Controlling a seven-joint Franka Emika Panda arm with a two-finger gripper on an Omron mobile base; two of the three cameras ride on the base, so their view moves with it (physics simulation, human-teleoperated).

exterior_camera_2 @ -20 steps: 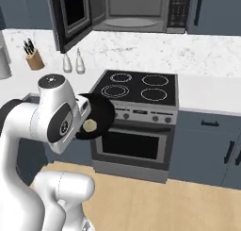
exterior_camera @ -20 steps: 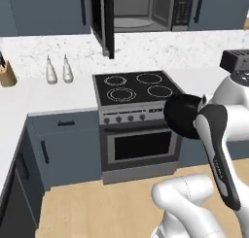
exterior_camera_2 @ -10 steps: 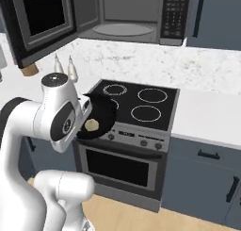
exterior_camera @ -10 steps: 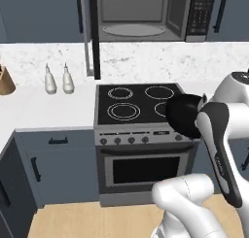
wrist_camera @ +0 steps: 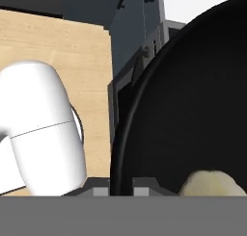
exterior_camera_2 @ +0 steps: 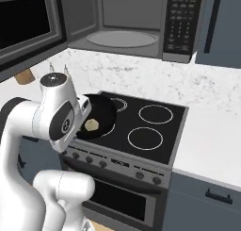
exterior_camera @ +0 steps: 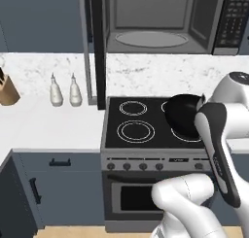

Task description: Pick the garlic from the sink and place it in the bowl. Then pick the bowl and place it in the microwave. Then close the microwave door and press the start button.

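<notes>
the tool [wrist_camera: 120, 189] grips the rim of the black bowl [exterior_camera_2: 99, 116], held above the stove [exterior_camera_2: 141, 131] with the garlic [exterior_camera_2: 91, 125] inside it. overhead, the microwave [exterior_camera: 160, 23] stands open, its door [exterior_camera: 97, 42] swung out to the left.

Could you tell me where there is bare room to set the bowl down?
The microwave stands open and its glass turntable is bare. The white counter right of the cooktop is free too. The counter left of it is more crowded, with two bottles and a knife block. The bowl holds the garlic.
</notes>
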